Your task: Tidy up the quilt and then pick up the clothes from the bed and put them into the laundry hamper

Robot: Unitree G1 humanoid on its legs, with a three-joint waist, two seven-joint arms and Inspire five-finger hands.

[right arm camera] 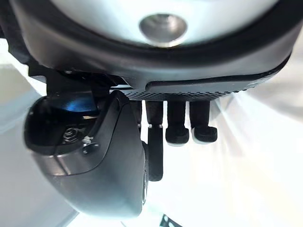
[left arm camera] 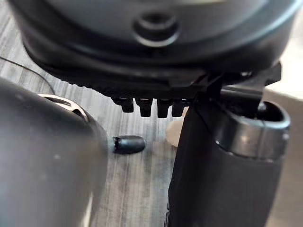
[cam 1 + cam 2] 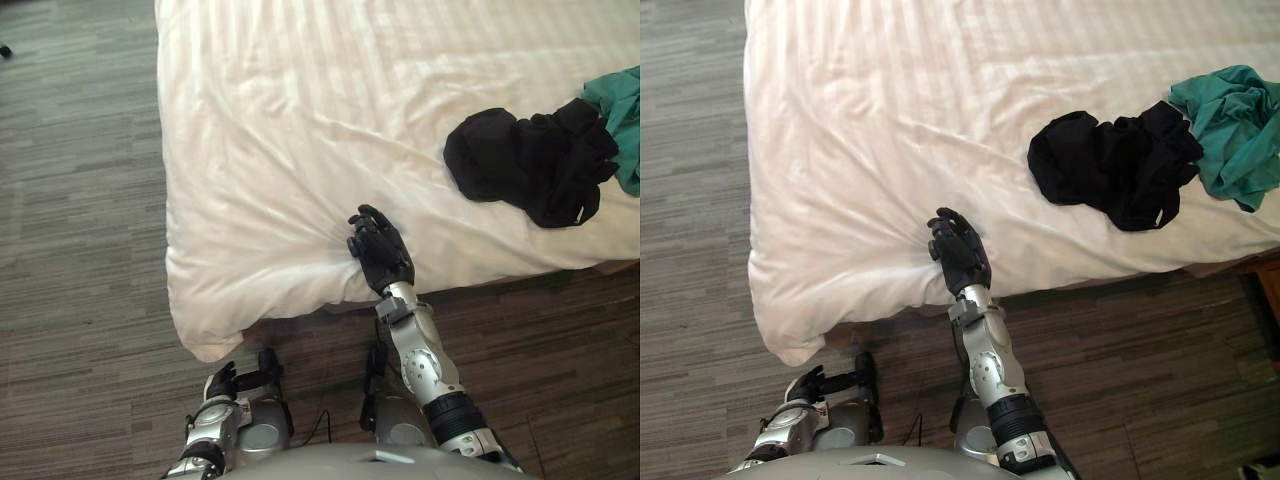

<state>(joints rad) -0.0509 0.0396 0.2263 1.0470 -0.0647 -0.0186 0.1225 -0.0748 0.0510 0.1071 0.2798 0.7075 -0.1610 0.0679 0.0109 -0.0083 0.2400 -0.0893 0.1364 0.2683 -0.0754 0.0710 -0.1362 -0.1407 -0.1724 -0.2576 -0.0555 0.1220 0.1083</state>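
Observation:
A white quilt (image 3: 300,130) covers the bed and lies mostly smooth. My right hand (image 3: 382,252) rests on it near the front edge, fingers (image 1: 177,127) curled and the thumb close to one finger. Creases in the quilt run in to that pinch. A heap of black clothes (image 3: 530,160) lies on the quilt to the right of the hand, well apart from it. A green garment (image 3: 1235,130) touches the heap's far side at the bed's right end. My left hand (image 3: 222,381) hangs low beside my body over the floor, fingers relaxed and holding nothing.
Grey-brown plank floor (image 3: 80,250) runs along the bed's left side and front. The quilt's front-left corner (image 3: 205,345) droops over the bed's edge. A small dark object (image 3: 5,50) lies on the floor at the far left.

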